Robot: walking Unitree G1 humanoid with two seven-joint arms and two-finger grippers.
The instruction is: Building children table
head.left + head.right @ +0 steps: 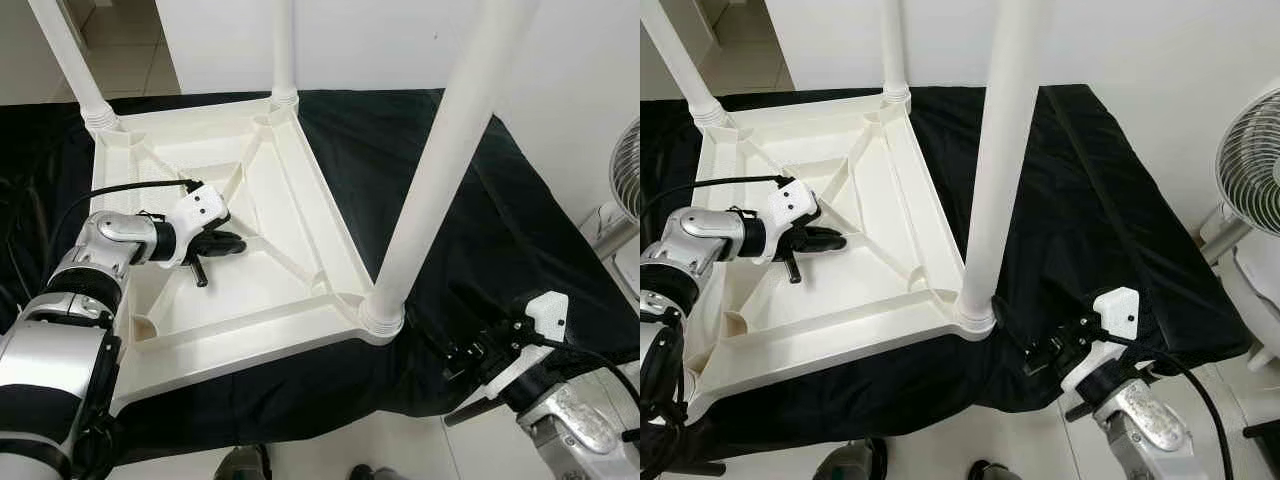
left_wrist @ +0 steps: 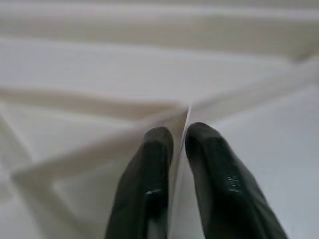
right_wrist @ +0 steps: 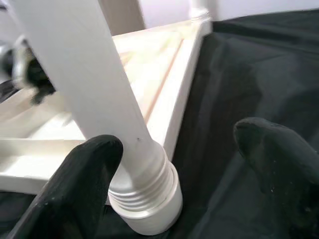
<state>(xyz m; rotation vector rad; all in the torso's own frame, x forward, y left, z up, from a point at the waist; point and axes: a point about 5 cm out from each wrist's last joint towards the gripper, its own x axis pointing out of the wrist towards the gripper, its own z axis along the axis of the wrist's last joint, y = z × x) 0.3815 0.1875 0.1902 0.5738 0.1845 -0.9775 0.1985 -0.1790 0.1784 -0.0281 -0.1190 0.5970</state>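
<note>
A white plastic children table [image 1: 290, 330] lies upside down on a black cloth [image 1: 480, 230]. Three white legs stand in its corners: far left [image 1: 70, 60], far middle [image 1: 283, 50] and near right [image 1: 440, 160]. The near left corner socket [image 1: 145, 325] has nothing in it. My left gripper [image 1: 225, 243] reaches over the underside and is shut on a thin diagonal rib [image 2: 188, 117], one finger on each side. My right gripper [image 1: 462, 382] hovers open just right of the near right leg's threaded base [image 3: 149, 199], with its fingers [image 3: 75, 189] spread wide.
A fan [image 1: 628, 165] stands at the right, beyond the cloth's edge. A white wall [image 1: 380, 40] rises behind the table. A tiled doorway [image 1: 125, 45] opens at the far left. Pale floor [image 1: 400, 445] shows below the cloth's front edge.
</note>
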